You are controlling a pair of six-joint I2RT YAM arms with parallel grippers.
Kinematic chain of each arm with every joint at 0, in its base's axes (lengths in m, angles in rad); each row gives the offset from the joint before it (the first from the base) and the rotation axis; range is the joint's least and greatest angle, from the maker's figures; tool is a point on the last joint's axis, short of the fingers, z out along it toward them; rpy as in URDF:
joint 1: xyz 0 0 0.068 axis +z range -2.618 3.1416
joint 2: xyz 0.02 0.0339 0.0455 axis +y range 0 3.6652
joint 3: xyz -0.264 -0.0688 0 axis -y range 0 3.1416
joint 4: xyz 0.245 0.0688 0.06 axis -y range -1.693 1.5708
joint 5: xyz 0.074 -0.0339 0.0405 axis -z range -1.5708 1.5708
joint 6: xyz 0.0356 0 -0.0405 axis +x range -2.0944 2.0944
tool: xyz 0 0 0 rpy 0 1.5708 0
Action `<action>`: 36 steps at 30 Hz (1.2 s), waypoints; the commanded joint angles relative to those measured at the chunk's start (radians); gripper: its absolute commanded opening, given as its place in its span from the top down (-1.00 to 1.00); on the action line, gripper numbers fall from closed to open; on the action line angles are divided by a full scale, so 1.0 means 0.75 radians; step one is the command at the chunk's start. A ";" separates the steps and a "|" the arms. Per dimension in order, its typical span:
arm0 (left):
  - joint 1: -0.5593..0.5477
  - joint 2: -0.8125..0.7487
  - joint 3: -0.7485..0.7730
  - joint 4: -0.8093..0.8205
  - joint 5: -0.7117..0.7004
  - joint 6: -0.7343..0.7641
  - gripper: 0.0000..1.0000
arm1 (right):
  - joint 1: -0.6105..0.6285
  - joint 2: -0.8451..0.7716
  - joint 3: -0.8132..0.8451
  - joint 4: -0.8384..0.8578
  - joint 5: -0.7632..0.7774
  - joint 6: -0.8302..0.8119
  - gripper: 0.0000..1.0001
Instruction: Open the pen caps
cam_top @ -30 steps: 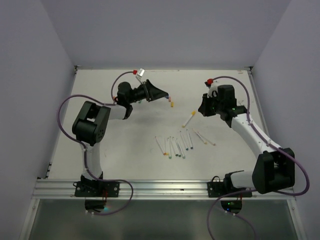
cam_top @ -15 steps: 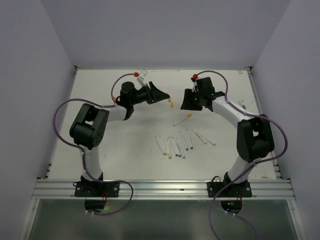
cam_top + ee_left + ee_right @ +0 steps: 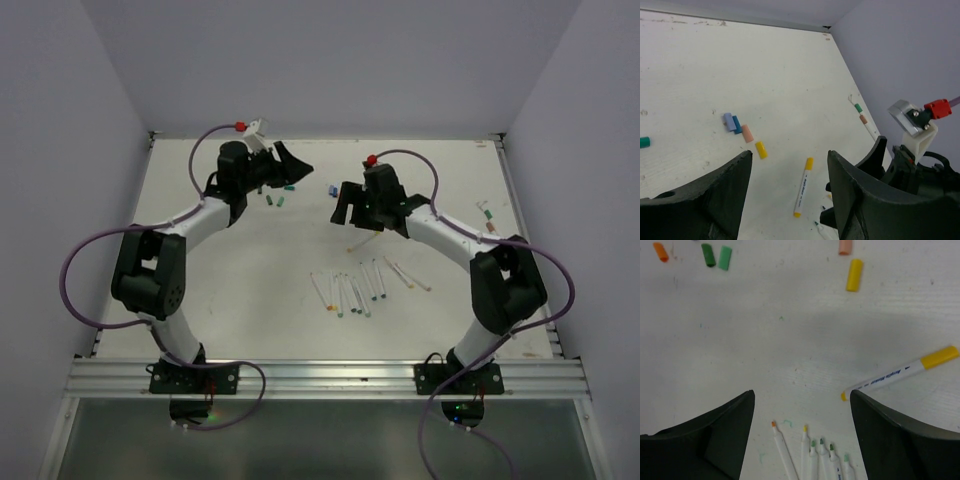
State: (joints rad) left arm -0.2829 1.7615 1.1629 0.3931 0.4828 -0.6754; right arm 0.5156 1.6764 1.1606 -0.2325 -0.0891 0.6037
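left gripper [image 3: 790, 160]: It is partly open and holds nothing. It hangs over the far side of the table [image 3: 250, 270], close to the loose caps. 1 second ago it was more to the right and nearer the middle.
right gripper [image 3: 801, 395]: It is open wide and holds nothing. 1 second ago it was shut on the yellow pen [image 3: 890, 375]. Now it has let go and has swung left, to the middle of the table.
yellow pen: It lies flat on the table, just under the right gripper. 1 second ago it was up in the air.
yellow cap [image 3: 939, 357]: It is still on one end of the yellow pen.
row of pens [image 3: 352, 292]: White pens lie side by side, nearer the arms than the yellow pen. Their small coloured tips show. They are in the same place as before.
pen caps [image 3: 747, 133]: 4 loose ones lie close together on the far side: 1 pale blue, 1 teal, 1 peach, 1 yellow.
more caps [image 3: 708, 255]: 2 green ones and 1 orange one lie apart from those 4, further left in the right wrist view.
far pen [image 3: 863, 120]: It lies alone by the right edge, with a green bit and a peach bit at one end.
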 commanded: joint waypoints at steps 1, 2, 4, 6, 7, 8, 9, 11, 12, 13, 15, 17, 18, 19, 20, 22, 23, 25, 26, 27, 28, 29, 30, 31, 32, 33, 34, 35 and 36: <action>0.003 -0.043 -0.023 -0.029 -0.006 0.044 -0.31 | 0.012 0.098 0.231 -0.289 0.186 0.076 -0.60; 0.005 -0.052 -0.031 -0.031 -0.008 0.044 -0.31 | 0.016 0.125 0.280 -0.384 0.249 0.105 -0.69; 0.005 -0.064 -0.037 -0.033 -0.014 0.048 -0.32 | 0.047 0.209 0.418 -0.613 0.409 0.175 -0.73; 0.009 -0.076 -0.039 -0.039 -0.018 0.048 -0.32 | 0.085 0.250 0.514 -0.720 0.553 0.224 -0.74; 0.009 -0.080 -0.041 -0.039 -0.018 0.048 -0.32 | 0.106 0.280 0.526 -0.763 0.571 0.236 -0.74; 0.009 -0.086 -0.045 -0.041 -0.018 0.046 -0.32 | 0.112 0.295 0.530 -0.774 0.577 0.264 -0.74; 0.009 -0.093 -0.047 -0.041 -0.018 0.046 -0.32 | 0.112 0.309 0.526 -0.788 0.579 0.289 -0.74; 0.011 -0.103 -0.051 -0.058 -0.018 0.052 -0.32 | 0.125 0.338 0.504 -0.811 0.616 0.350 -0.75; 0.011 -0.109 -0.053 -0.062 -0.022 0.060 -0.32 | 0.131 0.344 0.474 -0.803 0.620 0.369 -0.75; 0.017 -0.113 -0.055 -0.066 -0.026 0.064 -0.32 | 0.131 0.356 0.461 -0.807 0.634 0.399 -0.75; 0.023 -0.119 -0.064 -0.070 -0.024 0.068 -0.32 | 0.133 0.370 0.435 -0.811 0.642 0.471 -0.75; 0.038 -0.125 -0.070 -0.064 -0.016 0.066 -0.32 | 0.131 0.399 0.420 -0.778 0.622 0.484 -0.75; 0.044 -0.125 -0.072 -0.064 -0.014 0.064 -0.33 | 0.129 0.413 0.426 -0.770 0.620 0.486 -0.75; 0.050 -0.125 -0.074 -0.060 -0.010 0.062 -0.33 | 0.125 0.426 0.432 -0.762 0.624 0.484 -0.75; 0.052 -0.125 -0.072 -0.056 -0.004 0.062 -0.33 | 0.125 0.440 0.440 -0.748 0.630 0.461 -0.74; 0.054 -0.123 -0.072 -0.050 0.003 0.056 -0.33 | 0.118 0.444 0.449 -0.678 0.624 0.445 -0.71; 0.054 -0.123 -0.074 -0.042 0.007 0.054 -0.33 | 0.112 0.442 0.437 -0.639 0.573 0.412 -0.68; 0.054 -0.113 -0.072 -0.029 0.017 0.046 -0.33 | 0.108 0.446 0.438 -0.586 0.554 0.404 -0.61; 0.054 -0.109 -0.068 -0.025 0.021 0.044 -0.33 | 0.104 0.456 0.443 -0.578 0.542 0.396 -0.59; 0.056 -0.107 -0.066 -0.027 0.023 0.046 -0.33 | 0.102 0.473 0.445 -0.578 0.536 0.396 -0.56; 0.056 -0.101 -0.064 -0.027 0.025 0.044 -0.33 | 0.102 0.481 0.443 -0.578 0.534 0.400 -0.45; 0.056 -0.103 -0.066 -0.023 0.027 0.044 -0.33 | 0.100 0.489 0.432 -0.576 0.528 0.400 -0.37; 0.056 -0.101 -0.066 -0.023 0.027 0.046 -0.33 | 0.098 0.493 0.422 -0.568 0.526 0.400 -0.29; 0.056 -0.101 -0.068 -0.025 0.027 0.046 -0.33 | 0.100 0.493 0.404 -0.557 0.524 0.402 -0.19; 0.056 -0.101 -0.070 -0.023 0.027 0.050 -0.33 | 0.100 0.491 0.363 -0.547 0.520 0.404 -0.18; 0.058 -0.103 -0.070 -0.023 0.027 0.050 -0.33 | 0.100 0.481 0.341 -0.529 0.518 0.410 -0.16; 0.058 -0.107 -0.074 -0.023 0.025 0.050 -0.33 | 0.098 0.477 0.318 -0.516 0.510 0.412 -0.09; 0.058 -0.107 -0.074 -0.023 0.025 0.050 -0.33 | 0.096 0.469 0.269 -0.502 0.507 0.414 -0.01; 0.060 -0.107 -0.074 -0.025 0.027 0.050 -0.33 | 0.098 0.463 0.244 -0.490 0.503 0.412 0.09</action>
State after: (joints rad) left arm -0.2462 1.7027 1.1145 0.3424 0.4892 -0.6579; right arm 0.5934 2.0193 1.4200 -0.6334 0.3042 0.8940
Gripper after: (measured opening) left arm 0.663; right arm 0.491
